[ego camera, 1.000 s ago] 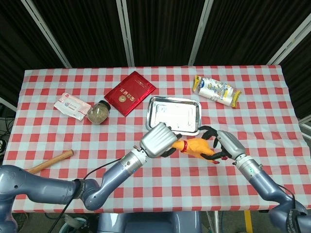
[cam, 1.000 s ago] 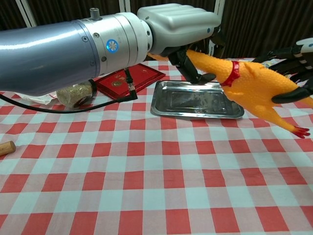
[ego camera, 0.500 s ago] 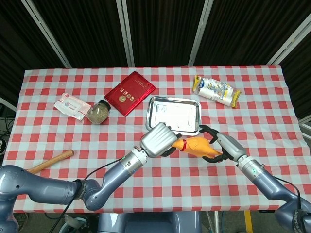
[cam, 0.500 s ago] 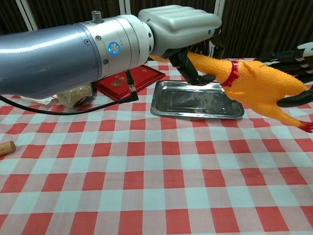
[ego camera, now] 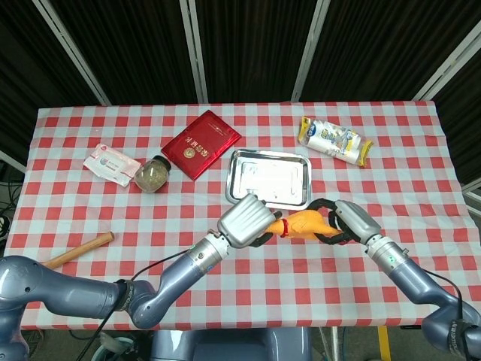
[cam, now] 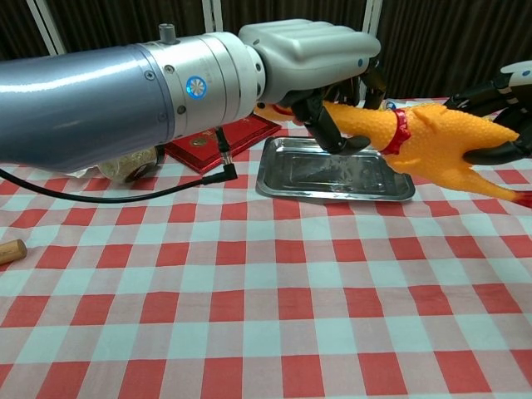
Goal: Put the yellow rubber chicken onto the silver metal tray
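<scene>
The yellow rubber chicken [ego camera: 304, 224] [cam: 432, 137], with a red band at its neck, hangs in the air between both hands, just in front of the silver metal tray [ego camera: 267, 183] [cam: 332, 177]. My left hand [ego camera: 244, 220] [cam: 312, 54] grips its head and neck, dark fingers curled under the neck. My right hand [ego camera: 347, 219] [cam: 509, 83] wraps its fingers around the body and tail end. The chicken's feet point toward the right in the chest view. The tray lies flat with nothing on it.
Behind the tray lie a red booklet [ego camera: 201, 144] and a white snack bag [ego camera: 334, 140]. A glass jar [ego camera: 152, 174] and a tissue packet [ego camera: 111, 164] sit at the left. A wooden stick [ego camera: 75, 250] lies near the front left edge.
The chicken has risen and levelled out a little, nearer the tray's front edge. My right hand's fingers have closed further around its body; the left hand keeps its hold on the neck.
</scene>
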Controlling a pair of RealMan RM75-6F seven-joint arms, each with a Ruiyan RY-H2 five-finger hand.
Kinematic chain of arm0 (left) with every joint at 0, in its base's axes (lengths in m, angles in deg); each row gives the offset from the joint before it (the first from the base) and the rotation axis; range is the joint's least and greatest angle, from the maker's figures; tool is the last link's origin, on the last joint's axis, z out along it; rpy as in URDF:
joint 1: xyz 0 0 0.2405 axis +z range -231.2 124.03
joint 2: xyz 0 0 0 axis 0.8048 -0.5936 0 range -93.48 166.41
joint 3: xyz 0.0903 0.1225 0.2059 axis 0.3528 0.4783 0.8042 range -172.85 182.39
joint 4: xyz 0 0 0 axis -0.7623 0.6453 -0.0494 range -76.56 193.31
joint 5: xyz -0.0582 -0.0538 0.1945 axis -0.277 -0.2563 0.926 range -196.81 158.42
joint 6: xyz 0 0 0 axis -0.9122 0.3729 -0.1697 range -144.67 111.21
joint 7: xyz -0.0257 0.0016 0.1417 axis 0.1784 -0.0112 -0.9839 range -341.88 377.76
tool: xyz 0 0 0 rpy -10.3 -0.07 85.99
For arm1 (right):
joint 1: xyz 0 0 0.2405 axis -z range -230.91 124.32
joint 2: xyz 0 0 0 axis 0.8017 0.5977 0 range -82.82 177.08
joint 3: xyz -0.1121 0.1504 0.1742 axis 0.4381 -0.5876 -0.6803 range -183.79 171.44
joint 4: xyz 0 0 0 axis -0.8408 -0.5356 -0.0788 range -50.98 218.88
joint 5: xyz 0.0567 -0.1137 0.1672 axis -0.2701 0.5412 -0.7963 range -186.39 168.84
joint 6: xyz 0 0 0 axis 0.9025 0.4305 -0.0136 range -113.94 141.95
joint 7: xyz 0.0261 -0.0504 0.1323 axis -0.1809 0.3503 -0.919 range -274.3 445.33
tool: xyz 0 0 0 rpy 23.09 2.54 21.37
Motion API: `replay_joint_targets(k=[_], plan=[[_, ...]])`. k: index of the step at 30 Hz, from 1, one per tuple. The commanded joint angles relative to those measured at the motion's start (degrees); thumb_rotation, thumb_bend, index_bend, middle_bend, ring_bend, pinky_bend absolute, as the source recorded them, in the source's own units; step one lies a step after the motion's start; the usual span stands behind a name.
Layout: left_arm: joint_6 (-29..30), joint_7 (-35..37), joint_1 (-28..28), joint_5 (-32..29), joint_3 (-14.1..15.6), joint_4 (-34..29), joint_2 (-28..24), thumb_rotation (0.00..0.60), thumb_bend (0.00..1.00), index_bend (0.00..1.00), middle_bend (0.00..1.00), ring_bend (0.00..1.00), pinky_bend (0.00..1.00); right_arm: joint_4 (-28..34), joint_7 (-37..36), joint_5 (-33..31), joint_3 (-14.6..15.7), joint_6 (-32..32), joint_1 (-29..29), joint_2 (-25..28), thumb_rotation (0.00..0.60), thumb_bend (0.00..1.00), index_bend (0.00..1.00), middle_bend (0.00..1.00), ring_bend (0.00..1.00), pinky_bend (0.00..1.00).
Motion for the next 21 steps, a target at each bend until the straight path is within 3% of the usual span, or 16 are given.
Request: replay_joint_targets(k=[1, 3, 9, 11, 13, 14, 16, 18, 21], plan=[[0.1, -0.1, 0.0, 0.0, 0.0, 0.0, 0.0, 0.6, 0.63, 0.61, 0.68, 0.58, 0.65, -0.4, 0.5, -0.1, -0.1, 0.8, 0.2, -0.5, 0.6, 1.0, 0.95, 0.86, 0.92, 1.0], [0.1, -0.1, -0.1, -0.2, 0.1, 0.0, 0.0, 0.6, 0.63, 0.61, 0.68, 0.58, 0.65, -0.5, 0.7, -0.2, -0.2, 1.3, 0.3, -0.7, 0.6, 1.0, 1.0, 0.91, 0.96, 1.0], [0.3, -0.4, -0.2, -0.2, 0.2, 0.2, 0.1, 0.6, 0.63, 0.61, 0.68, 0.58, 0.65, -0.4, 1.1, -0.2, 0.1, 1.8, 0.5, -0.7, 0.6, 1.0, 0.99, 0.93, 0.97, 1.0], [0.6, -0.6, -0.3, 0.1, 0.2, 0.4, 0.2, 0.6, 0.63, 0.61, 0.68, 0.58, 0.65, -0.2, 0.9, -0.2, 0.1, 2.3, 0.8, -0.6, 0.6, 1.0, 0.88, 0.9, 0.9, 0.99], [0.9, -0.9, -0.3, 0.4, 0.2, 0.6, 0.2, 0.6, 0.63, 0.61, 0.68, 0.58, 0.65, 0.1, 0.4, 0.6, 0.5, 2.2, 0.8, 0.0, 0.6, 0.99, 0.72, 0.79, 0.78, 0.9], [1.0, -0.9, -0.3, 0.4, 0.2, 0.8, 0.3, 0.6, 0.63, 0.61, 0.68, 0.58, 0.65, 0.2, 0.2, 1.0, 0.6, 2.1, 0.8, 0.2, 0.6, 0.95, 0.61, 0.71, 0.69, 0.81], [1.3, -1.2, -0.4, 0.5, 0.1, 1.4, 0.4, 0.6, 0.63, 0.61, 0.68, 0.58, 0.65, 0.8, -1.6, 3.1, 1.6, 0.6, 0.4, 1.6, 0.6, 0.77, 0.41, 0.56, 0.51, 0.63], [1.4, -1.3, -0.4, 0.6, 0.1, 1.8, 0.7, 0.6, 0.63, 0.61, 0.68, 0.58, 0.65, 0.8, -3.8, 4.7, 2.1, -0.3, -0.1, 2.6, 0.6, 0.63, 0.27, 0.46, 0.4, 0.52], [1.6, -1.4, -0.4, 0.7, 0.1, 2.2, 0.8, 0.6, 0.63, 0.61, 0.68, 0.58, 0.65, 0.6, -5.6, 6.3, 2.7, -0.9, -0.5, 3.2, 0.6, 0.5, 0.13, 0.34, 0.27, 0.41]])
